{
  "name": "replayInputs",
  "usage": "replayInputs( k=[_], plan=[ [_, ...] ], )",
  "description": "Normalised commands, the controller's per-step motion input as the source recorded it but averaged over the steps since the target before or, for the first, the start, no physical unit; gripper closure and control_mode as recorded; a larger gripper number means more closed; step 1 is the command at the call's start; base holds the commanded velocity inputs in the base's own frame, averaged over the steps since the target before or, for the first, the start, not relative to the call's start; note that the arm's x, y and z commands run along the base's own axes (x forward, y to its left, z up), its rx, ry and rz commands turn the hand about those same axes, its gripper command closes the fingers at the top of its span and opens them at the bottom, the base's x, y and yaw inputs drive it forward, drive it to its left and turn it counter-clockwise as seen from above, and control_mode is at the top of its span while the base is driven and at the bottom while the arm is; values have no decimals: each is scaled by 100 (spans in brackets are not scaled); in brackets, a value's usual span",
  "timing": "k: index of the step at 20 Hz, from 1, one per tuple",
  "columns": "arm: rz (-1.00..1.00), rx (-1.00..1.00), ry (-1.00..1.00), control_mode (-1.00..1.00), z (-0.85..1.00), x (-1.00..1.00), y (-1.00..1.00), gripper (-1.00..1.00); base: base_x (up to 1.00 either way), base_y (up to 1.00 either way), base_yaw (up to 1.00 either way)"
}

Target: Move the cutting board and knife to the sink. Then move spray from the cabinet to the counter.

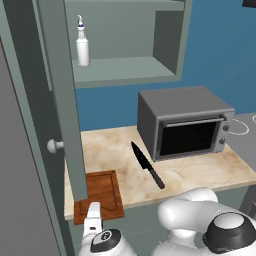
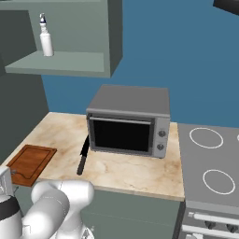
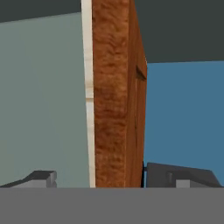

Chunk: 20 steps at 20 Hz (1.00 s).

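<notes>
Cutting board (image 1: 102,192): reddish-brown wood, grooved rim – flat at counter (image 1: 200,172) front-left corner.
Gripper (image 3: 99,178): jaws spread wide, straddling board's near edge, nothing held.
Knife (image 1: 147,164): dark blade, black handle, beside grey box oven (image 1: 185,121).
Cabinet door (image 1: 62,100): open, overlaps board's left.

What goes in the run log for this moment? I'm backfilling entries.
gripper: open, straddling cutting board edge | knife: on counter | spray: in cabinet
</notes>
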Motion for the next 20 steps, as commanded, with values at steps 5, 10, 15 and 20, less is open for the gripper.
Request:
replayInputs(
  k=[5, 10, 15, 20],
  plan=[
    [0, 0, 0, -100, 0, 1, -1, -100, 0, 0, 0],
    [0, 0, 0, -100, 0, 6, -7, -100, 0, 0, 0],
    [0, 0, 0, -100, 0, 6, -6, -100, 0, 0, 0],
    [0, 0, 0, -100, 0, 1, -1, -100, 0, 0, 0]
  ],
)
